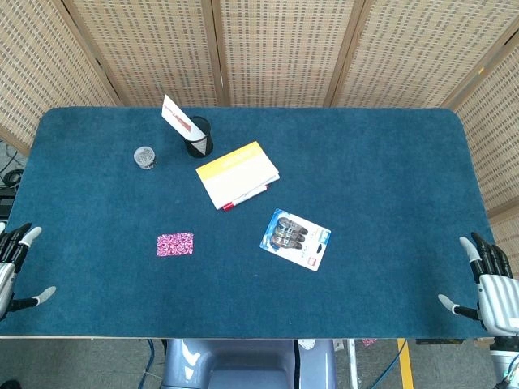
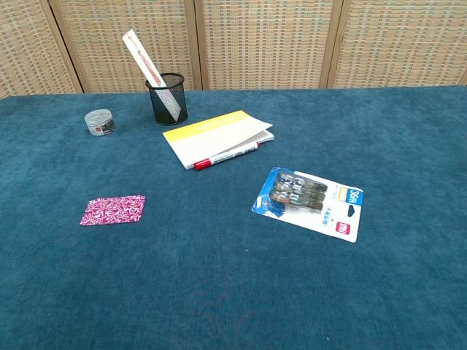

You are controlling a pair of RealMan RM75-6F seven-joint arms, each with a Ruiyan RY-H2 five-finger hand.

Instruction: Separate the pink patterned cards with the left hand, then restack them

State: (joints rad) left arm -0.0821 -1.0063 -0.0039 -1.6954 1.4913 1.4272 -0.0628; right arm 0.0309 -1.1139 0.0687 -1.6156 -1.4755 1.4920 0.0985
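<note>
The pink patterned cards (image 1: 175,244) lie in one flat stack on the blue table cloth, left of centre; the chest view shows the same stack (image 2: 113,210) at its left. My left hand (image 1: 15,267) hovers at the table's left edge with fingers spread, empty, well to the left of the cards. My right hand (image 1: 491,279) is at the right edge, fingers apart, holding nothing. Neither hand appears in the chest view.
A black mesh pen cup (image 1: 199,136) with a ruler stands at the back left, beside a small round clear box (image 1: 145,157). A yellow notebook (image 1: 237,173) with a red pen lies mid-table. A blister pack of correction tapes lies right of the cards.
</note>
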